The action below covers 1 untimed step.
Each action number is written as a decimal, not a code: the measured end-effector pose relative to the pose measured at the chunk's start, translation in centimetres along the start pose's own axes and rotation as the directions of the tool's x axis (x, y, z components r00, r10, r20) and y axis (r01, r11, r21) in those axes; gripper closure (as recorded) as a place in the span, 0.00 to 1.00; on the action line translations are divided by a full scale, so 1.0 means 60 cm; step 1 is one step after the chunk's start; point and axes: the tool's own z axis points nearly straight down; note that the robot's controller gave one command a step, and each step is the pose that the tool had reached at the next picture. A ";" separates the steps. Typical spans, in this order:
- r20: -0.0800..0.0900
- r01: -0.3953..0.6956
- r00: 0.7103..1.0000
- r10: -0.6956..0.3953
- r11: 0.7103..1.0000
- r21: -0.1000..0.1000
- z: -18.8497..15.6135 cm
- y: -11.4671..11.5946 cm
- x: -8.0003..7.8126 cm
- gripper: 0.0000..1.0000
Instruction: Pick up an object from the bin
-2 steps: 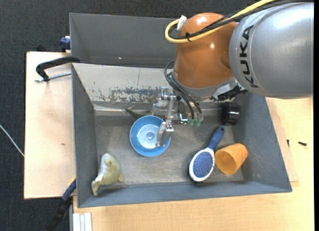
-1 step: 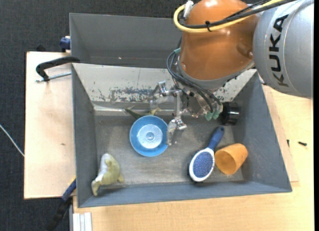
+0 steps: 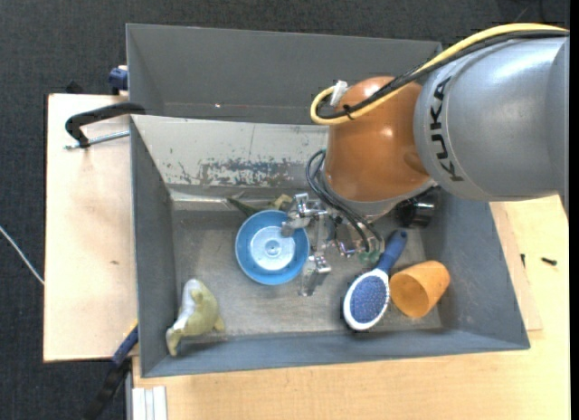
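While the fingers [image 3: 311,260] stand open beside 1 blue bowl [image 3: 268,248], 1 brush [image 3: 367,298] and 1 cup [image 3: 421,288] lie near.

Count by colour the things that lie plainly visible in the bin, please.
Blue: 2, the bowl and the brush
Orange: 1, the cup
Yellow-green: 1, the soft toy
Total: 4

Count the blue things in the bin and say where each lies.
2. A round blue bowl lies mid-floor, just left of the tool; a blue-handled oval brush lies right of the tool, beside an orange cup. The arm may hide more.
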 end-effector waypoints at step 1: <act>0.021 0.191 0.981 -0.191 0.982 -0.005 0.110 0.009 -0.026 0.00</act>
